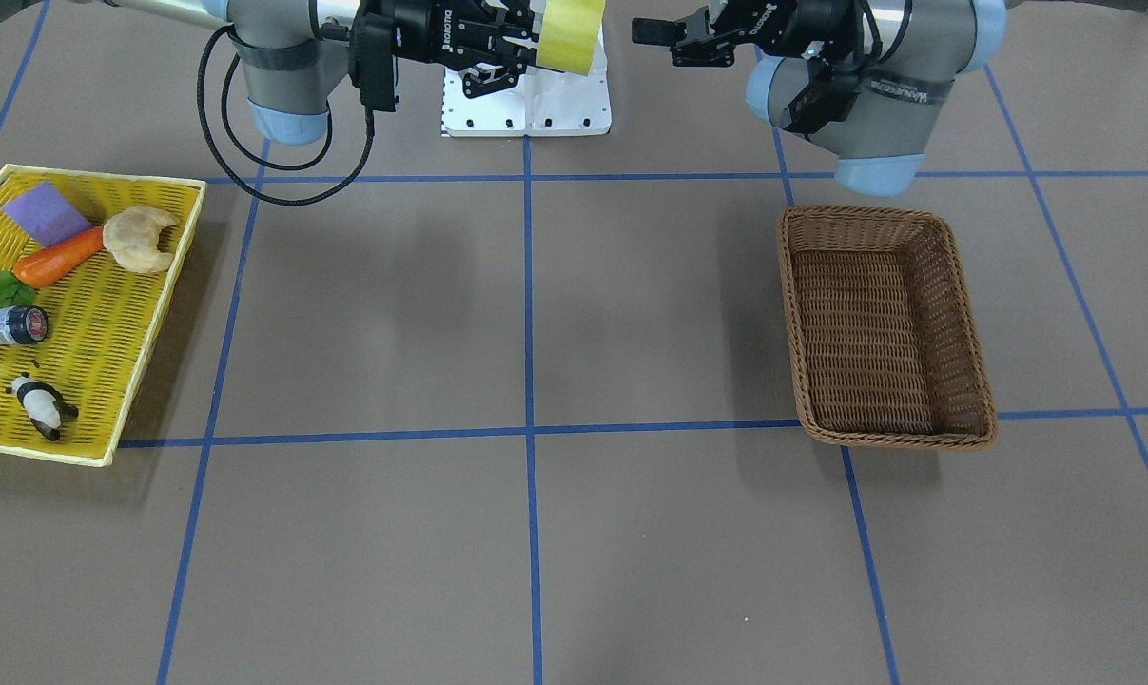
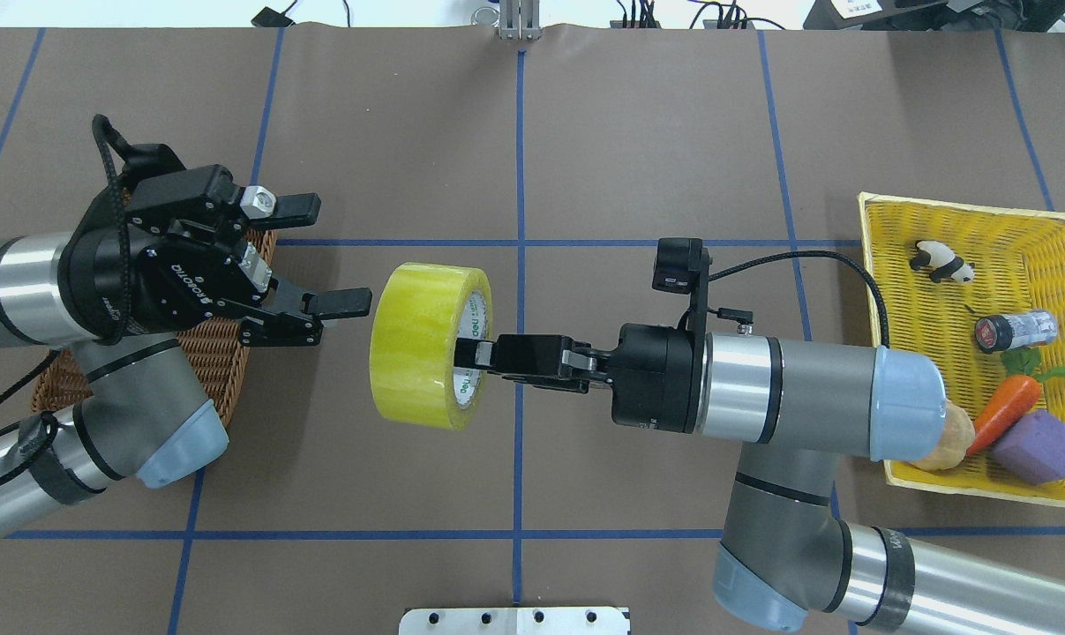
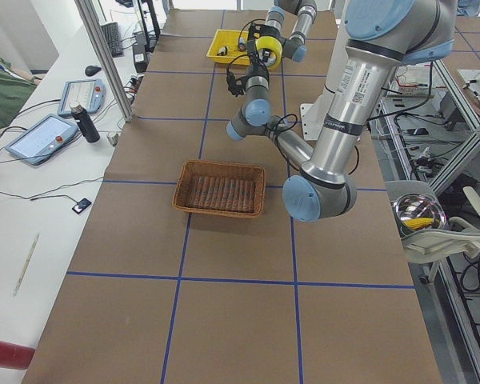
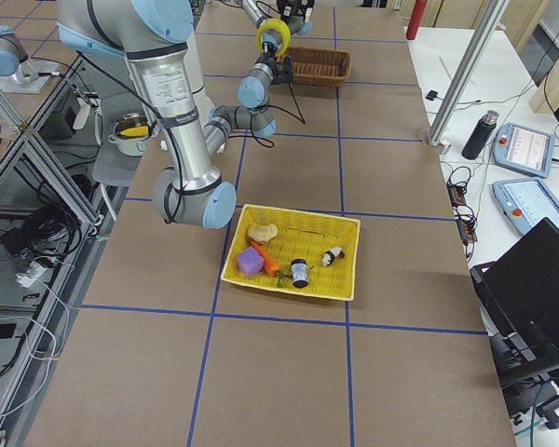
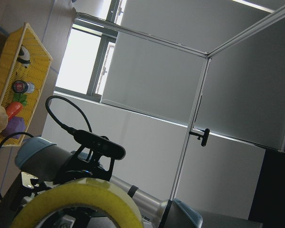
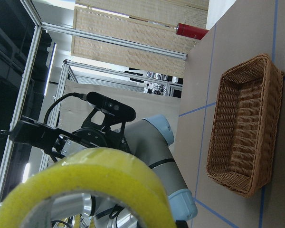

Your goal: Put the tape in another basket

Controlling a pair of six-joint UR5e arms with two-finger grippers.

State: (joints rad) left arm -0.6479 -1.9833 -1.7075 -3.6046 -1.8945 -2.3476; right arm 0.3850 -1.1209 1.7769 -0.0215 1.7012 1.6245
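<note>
The yellow tape roll (image 2: 417, 344) hangs in mid-air over the table's middle, held by my right gripper (image 2: 467, 354), which is shut on the roll's wall at the pale core. In the front view the tape (image 1: 570, 34) is at the top edge. My left gripper (image 2: 333, 256) is open and empty, its fingers pointing at the tape with a short gap between. It hovers beside the brown wicker basket (image 2: 219, 362), which is empty (image 1: 883, 323). The tape fills the bottom of the left wrist view (image 5: 80, 202) and of the right wrist view (image 6: 85, 185).
A yellow mesh tray (image 1: 107, 314) on my right holds a purple block (image 1: 45, 211), a carrot (image 1: 58, 257), a croissant (image 1: 140, 238), a small bottle (image 1: 8, 327) and a toy panda (image 1: 41, 404). A white mounting plate (image 1: 526, 105) lies at the robot's base.
</note>
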